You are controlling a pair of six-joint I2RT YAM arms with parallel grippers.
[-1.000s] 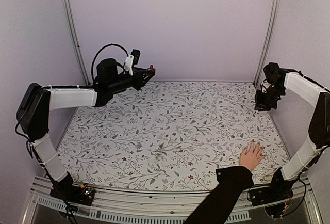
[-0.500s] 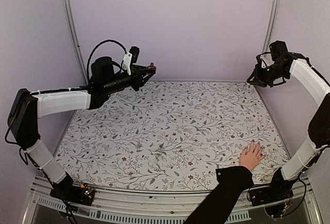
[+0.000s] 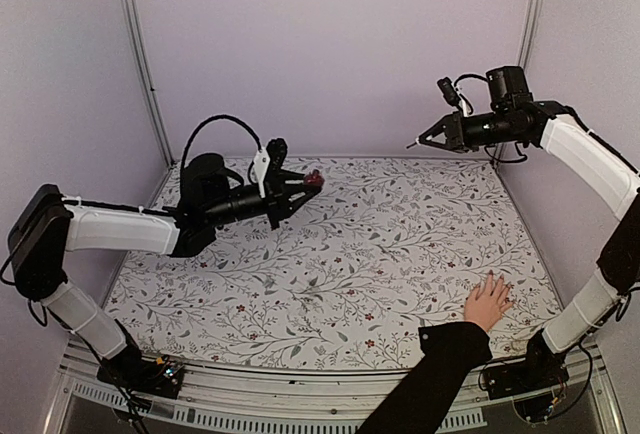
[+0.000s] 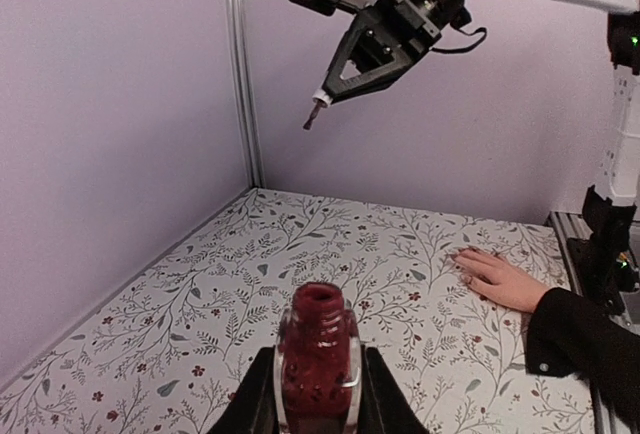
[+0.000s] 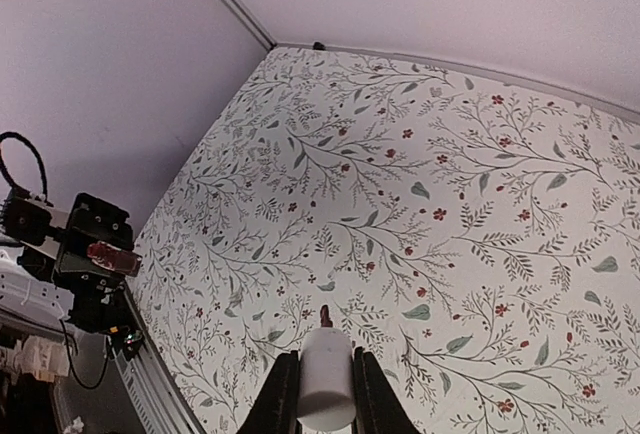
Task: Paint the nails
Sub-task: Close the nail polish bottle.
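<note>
Nails [image 4: 468, 266] lie flat near table's right edge, polish held well apart

A person's hand [image 3: 488, 303], fingers spread and black sleeve [image 3: 432, 379] crossing the near rail [image 3: 300, 392], rests palm down on the floral table [image 3: 350, 254], close to its near and right edges; the nails are too small to judge. A broad stretch of tabletop lies open to its left. Farther back on the left, the left gripper [image 3: 300, 189] is clamped on an uncapped dark-red bottle [image 4: 318, 359], held above the cloth. Highest and farthest, by the back-right corner post [image 3: 528, 44], the right gripper [image 3: 425, 141] pinches a white cap [image 5: 324, 386], its brush [image 4: 312, 114] in free air, pointing left.
</note>
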